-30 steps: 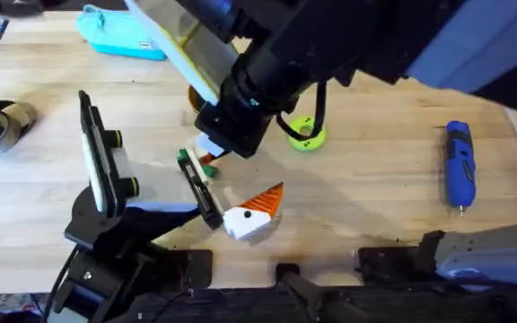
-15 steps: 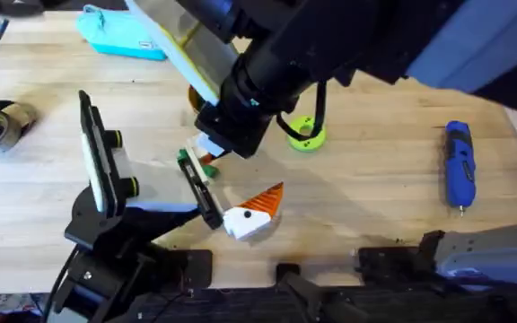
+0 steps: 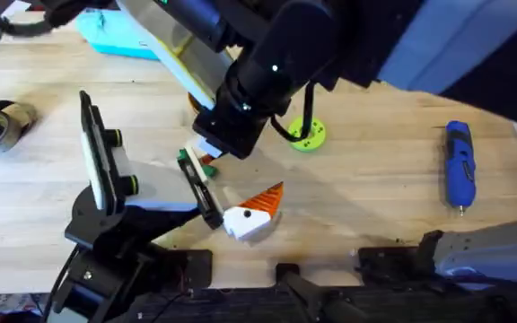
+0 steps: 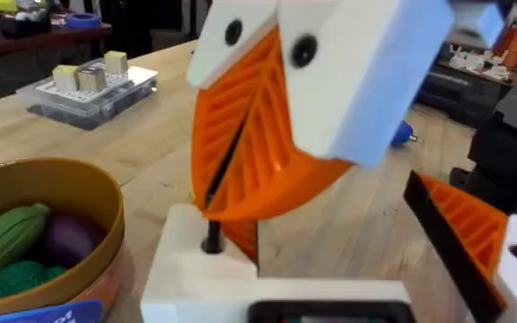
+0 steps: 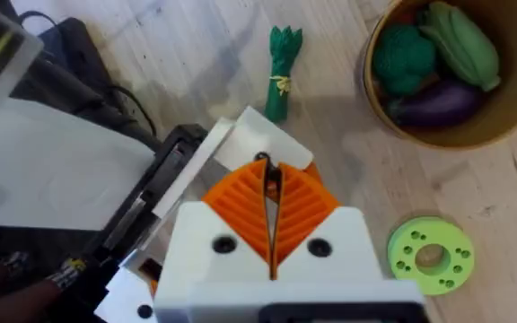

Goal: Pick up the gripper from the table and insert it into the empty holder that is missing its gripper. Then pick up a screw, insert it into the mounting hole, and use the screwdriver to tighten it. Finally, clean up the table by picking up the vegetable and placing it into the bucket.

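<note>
Wooden table (image 3: 375, 188) unchanged; right gripper (image 5: 270, 193) shifted slightly, pads together.

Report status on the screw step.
Right gripper shut on a dark screw, tip at the white block. Screwdriver on table, away from both arms. Green vegetable outside the bucket.

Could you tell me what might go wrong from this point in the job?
1. The right gripper pinches the thin screw only at its pad tips above the printed gripper; it could tilt or drop on release.
2. The screwdriver lies far to the right, so the screw may sit unsupported meanwhile.
3. The green vegetable lies close by and could get knocked.
</note>
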Robot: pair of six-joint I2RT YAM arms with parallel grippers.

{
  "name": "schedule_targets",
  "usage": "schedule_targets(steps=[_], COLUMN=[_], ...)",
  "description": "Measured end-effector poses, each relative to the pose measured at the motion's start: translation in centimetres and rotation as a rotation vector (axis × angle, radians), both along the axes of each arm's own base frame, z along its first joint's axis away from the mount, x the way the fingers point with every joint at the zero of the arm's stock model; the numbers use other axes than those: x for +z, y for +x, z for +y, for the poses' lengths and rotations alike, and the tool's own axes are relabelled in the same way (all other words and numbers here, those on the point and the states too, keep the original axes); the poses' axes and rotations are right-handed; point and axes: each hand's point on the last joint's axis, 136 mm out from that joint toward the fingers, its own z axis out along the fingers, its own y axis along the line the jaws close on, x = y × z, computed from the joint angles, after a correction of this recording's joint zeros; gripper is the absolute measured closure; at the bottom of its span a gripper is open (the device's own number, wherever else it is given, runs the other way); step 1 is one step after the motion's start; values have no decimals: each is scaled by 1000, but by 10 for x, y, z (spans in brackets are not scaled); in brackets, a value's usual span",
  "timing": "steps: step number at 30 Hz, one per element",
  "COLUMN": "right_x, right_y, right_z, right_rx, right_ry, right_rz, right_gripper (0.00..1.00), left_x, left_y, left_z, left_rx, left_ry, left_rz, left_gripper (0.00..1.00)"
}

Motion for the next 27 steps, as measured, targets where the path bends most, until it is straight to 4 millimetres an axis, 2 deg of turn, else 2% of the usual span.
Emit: schedule_targets(steps=[15,27], right_x=[0,-8], right_y=[-1,-3], right_z=[1,6], right_rx=[4,15], right_ry=[-2,-26], right_rz=[-4,-9], right_gripper=[995,995], left_x=[0,-1], left_y=[0,1], left_z=[0,0], left_rx=[0,3], left_ry=[0,-3], left_rz=[-1,14], left_gripper=[11,11])
